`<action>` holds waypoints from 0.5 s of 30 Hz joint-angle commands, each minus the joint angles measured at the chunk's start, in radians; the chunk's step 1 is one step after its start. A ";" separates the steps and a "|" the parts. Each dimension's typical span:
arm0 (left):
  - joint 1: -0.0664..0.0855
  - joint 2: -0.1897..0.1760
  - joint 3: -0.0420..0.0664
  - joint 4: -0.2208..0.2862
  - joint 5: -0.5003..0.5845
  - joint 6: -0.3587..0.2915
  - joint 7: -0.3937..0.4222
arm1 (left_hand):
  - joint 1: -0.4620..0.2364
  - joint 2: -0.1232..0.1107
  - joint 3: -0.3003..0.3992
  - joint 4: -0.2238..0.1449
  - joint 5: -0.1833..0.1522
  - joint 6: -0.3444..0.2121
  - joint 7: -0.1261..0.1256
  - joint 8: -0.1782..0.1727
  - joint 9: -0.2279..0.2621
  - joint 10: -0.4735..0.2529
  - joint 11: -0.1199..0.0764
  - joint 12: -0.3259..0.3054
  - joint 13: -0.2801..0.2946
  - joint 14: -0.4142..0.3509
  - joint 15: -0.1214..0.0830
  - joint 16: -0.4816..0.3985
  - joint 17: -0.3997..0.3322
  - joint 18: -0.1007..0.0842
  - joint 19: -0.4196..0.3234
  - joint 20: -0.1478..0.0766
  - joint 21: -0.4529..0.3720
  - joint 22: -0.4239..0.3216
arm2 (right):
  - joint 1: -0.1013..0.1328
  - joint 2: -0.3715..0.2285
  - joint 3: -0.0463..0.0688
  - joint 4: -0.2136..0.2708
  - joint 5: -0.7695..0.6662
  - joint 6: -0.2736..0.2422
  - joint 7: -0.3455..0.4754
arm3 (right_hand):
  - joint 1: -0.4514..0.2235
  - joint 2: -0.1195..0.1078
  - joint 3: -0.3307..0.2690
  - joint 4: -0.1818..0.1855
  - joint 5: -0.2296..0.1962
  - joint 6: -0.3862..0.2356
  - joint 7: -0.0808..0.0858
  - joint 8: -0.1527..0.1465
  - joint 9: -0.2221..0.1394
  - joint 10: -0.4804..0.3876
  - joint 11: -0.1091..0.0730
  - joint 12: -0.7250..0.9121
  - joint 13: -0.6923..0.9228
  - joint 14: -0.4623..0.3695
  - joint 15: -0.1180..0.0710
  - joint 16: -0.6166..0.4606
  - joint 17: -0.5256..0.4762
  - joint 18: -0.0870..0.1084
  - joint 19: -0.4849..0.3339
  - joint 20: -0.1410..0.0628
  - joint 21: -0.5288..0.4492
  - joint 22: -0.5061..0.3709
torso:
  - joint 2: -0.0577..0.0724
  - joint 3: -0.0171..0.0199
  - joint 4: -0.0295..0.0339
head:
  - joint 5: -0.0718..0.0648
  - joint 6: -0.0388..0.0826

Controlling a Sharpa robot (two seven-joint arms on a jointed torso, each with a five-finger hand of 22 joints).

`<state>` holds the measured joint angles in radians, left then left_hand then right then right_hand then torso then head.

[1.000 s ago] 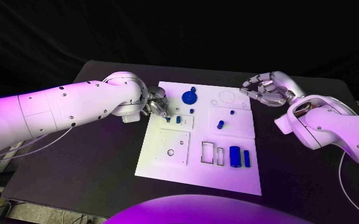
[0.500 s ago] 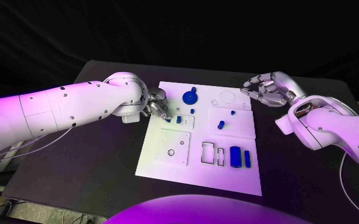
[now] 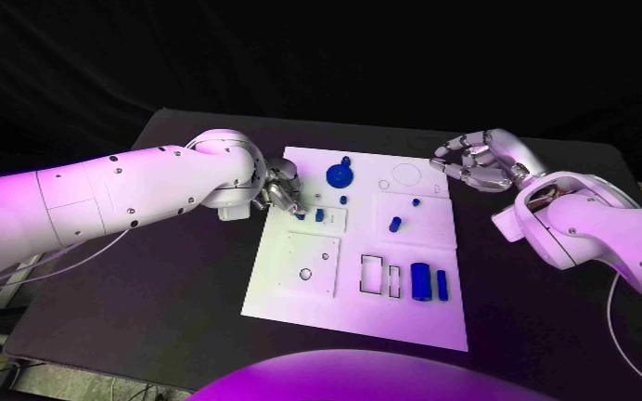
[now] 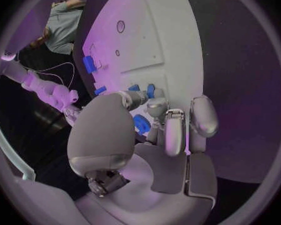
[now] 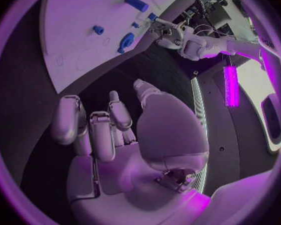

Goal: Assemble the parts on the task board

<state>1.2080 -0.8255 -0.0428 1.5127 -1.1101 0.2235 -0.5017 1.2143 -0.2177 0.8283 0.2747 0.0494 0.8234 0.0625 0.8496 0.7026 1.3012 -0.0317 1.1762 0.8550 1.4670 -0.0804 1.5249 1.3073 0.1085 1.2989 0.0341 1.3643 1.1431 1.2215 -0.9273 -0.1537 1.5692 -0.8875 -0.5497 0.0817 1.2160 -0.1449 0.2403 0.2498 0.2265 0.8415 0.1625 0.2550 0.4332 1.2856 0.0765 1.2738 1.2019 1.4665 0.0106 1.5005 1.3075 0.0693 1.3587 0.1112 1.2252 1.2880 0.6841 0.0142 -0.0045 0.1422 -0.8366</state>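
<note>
The task board [image 3: 354, 276] lies in the middle of the black table [image 3: 160, 299], its long axis running away from the robot. The left hand [image 3: 280, 187] sits at the board's left edge, fingers curled down over the upper-left area. In the left wrist view the fingertips [image 4: 157, 105] close in around a small blue part [image 4: 141, 124] just beside two short blue pegs [image 4: 150, 90] standing in the board — whether the hand truly pinches that part or merely touches it I cannot tell.

The right hand [image 3: 476, 161] hovers at the board's far right corner, over the black table, fingers curled in loosely around nothing; the right wrist view shows its palm bare, fingers [image 5: 93, 130] bent but apart.

On the board, a round blue disc part [image 3: 340, 174] with a small knob lies near the far edge. A short blue cylinder [image 3: 395, 224] lies tilted in the middle, long axis slanting toward the far right. Near the robot's edge a larger blue cylinder [image 3: 421, 280] and a thin blue bar [image 3: 442, 282] lie side by side — both with their long axes along the board's length, beside two rectangular slots [image 3: 373, 273].
</note>
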 commanded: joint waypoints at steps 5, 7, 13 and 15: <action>-0.010 0.012 -0.003 -0.003 0.001 0.024 -0.004 | -0.029 0.007 0.127 -0.111 0.002 0.035 -0.029 0.024 0.042 0.010 -0.004 0.004 0.001 0.079 -0.006 0.007 0.162 -0.016 0.006 -0.005 0.006 0.003 | -0.001 -0.001 0.000 0.002 -0.006 0.011 0.001 | 0.006 0.000 -0.001 0.004 0.004 -0.006 -0.002 0.006 0.001 -0.003 0.000 -0.002 0.000 0.059 -0.008 -0.004 0.068 0.020 -0.006 -0.003 -0.003 0.000 | 0.001 0.0000 -0.0011 | -0.003 -0.003; -0.011 0.014 -0.003 -0.004 0.003 0.026 -0.005 | -0.037 0.007 0.124 -0.107 0.002 0.038 -0.031 0.030 0.045 0.012 -0.006 0.006 0.003 0.080 -0.007 0.008 0.165 -0.016 0.007 -0.005 0.006 0.005 | -0.001 -0.002 0.000 0.002 -0.006 0.011 0.001 | 0.006 0.000 -0.001 0.004 0.004 -0.006 -0.002 0.006 0.001 -0.003 0.000 -0.002 0.000 0.059 -0.008 -0.004 0.068 0.020 -0.006 -0.003 -0.003 0.000 | 0.000 0.0000 -0.0011 | -0.004 -0.004; -0.012 0.016 -0.003 -0.006 0.007 0.035 -0.007 | -0.057 0.006 0.112 -0.097 0.002 0.045 -0.037 0.043 0.054 0.014 -0.010 0.006 0.002 0.081 -0.011 0.010 0.170 -0.018 0.011 -0.008 0.009 0.011 | -0.001 -0.002 0.000 0.001 -0.006 0.011 0.001 | 0.006 0.000 -0.001 0.004 0.004 -0.006 -0.002 0.006 0.001 -0.003 0.000 -0.002 0.000 0.059 -0.008 -0.004 0.068 0.020 -0.006 -0.003 -0.003 0.000 | 0.000 -0.0002 0.0009 | -0.007 -0.007; -0.012 0.016 -0.003 -0.006 0.007 0.037 -0.007 | -0.061 0.005 0.107 -0.095 0.002 0.046 -0.038 0.045 0.055 0.015 -0.011 0.007 0.003 0.082 -0.011 0.011 0.172 -0.018 0.012 -0.009 0.009 0.012 | -0.001 -0.002 0.000 0.002 -0.006 0.011 0.001 | 0.007 0.000 -0.002 0.005 0.004 -0.006 -0.002 0.006 0.001 -0.003 0.000 -0.002 0.000 0.059 -0.008 -0.004 0.068 0.020 -0.005 -0.003 -0.003 0.000 | -0.001 0.0000 0.0017 | -0.007 -0.007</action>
<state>1.2012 -0.8132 -0.0425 1.5042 -1.1100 0.2265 -0.5069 1.1623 -0.2139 0.8350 0.2812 0.0458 0.8590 0.0406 0.8977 0.7587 1.3139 -0.0409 1.1798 0.8583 1.4654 -0.0862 1.5289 1.3073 0.1084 1.3063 0.0268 1.3673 1.1539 1.2214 -0.9294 -0.1537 1.5695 -0.8874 -0.5497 0.0813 1.2160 -0.1449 0.2401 0.2500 0.2265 0.8415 0.1624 0.2556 0.4331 1.2857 0.0765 1.2738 1.2019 1.4665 0.0107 1.5006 1.3074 0.0692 1.3587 0.1112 1.2252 1.2880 0.6843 0.0141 -0.0044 0.1358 -0.8433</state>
